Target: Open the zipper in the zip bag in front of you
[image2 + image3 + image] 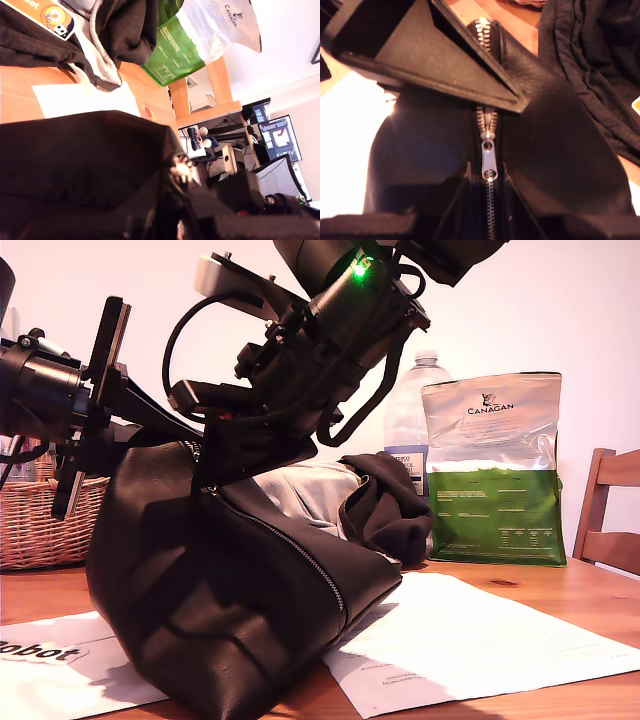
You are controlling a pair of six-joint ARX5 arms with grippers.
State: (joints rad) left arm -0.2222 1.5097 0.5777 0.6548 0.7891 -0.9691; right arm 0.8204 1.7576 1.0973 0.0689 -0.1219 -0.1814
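The zip bag (220, 610) is a dark leather pouch standing on the table, in the exterior view's left half. Its silver zipper (290, 550) runs down the sloping top edge. My first gripper (190, 445) reaches in from the exterior view's left and is shut on the bag's raised upper corner; leather (90, 165) fills the first wrist view. My second gripper (225, 465) comes down from above onto the zipper's upper end. It (490, 150) is open, and the silver pull tab (489, 162) lies flat between its fingers (435, 60), untouched.
Black and grey cloth (385, 505) lies behind the bag. A CANAGAN pouch (495, 470) and a water bottle (410, 410) stand further back. A wicker basket (40, 525) is at the exterior view's left, a wooden chair (610, 510) at its right. Paper sheets (480, 640) cover the table.
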